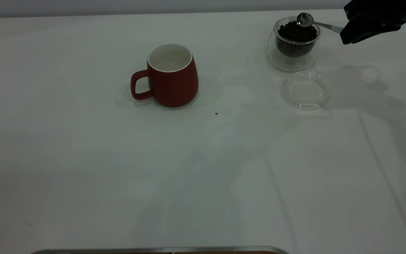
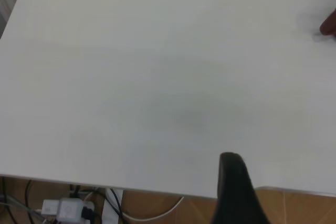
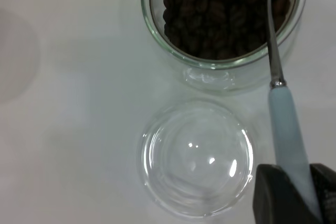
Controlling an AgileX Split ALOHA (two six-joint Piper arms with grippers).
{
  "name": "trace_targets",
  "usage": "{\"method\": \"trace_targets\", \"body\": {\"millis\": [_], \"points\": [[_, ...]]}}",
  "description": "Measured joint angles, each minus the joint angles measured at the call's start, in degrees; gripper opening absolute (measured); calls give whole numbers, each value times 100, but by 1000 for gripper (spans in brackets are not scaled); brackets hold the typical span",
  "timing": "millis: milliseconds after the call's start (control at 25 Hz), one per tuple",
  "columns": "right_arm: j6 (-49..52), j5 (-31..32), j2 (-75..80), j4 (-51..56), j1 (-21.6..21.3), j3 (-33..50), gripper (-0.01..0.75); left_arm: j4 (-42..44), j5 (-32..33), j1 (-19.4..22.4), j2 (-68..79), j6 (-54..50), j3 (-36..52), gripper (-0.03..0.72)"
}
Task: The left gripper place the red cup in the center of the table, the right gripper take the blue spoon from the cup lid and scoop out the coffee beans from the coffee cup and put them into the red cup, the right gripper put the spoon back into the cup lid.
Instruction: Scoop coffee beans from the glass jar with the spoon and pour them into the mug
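The right pincer [image 1: 345,33], black and angular, reaches in at the 2 o'clock corner of the white counter [image 1: 203,169] and is clenched on the pale blue handle of the spoon [image 1: 310,22]. The spoon's shiny metal bowl sits over the far rim of the glass cup [image 1: 293,44], above the heap of dark coffee beans [image 1: 296,37] that fills it. Just beside the glass cup, toward 5 o'clock from it, the clear round lid [image 1: 305,91] lies flat on the counter, with nothing resting in it. Well apart, toward 9 o'clock of the glass cup, the red mug [image 1: 172,76] stands upright near the counter's middle, its handle pointing to 9 o'clock. The left pincer [image 2: 234,192] hovers over the counter's near edge; it is released.
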Motion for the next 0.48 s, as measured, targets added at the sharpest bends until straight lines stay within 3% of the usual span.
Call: {"method": "trace_targets", "body": {"millis": [480], "points": [[162,-121,0,-791,55,0,117,0,0,0,0,-6,0,518]]}}
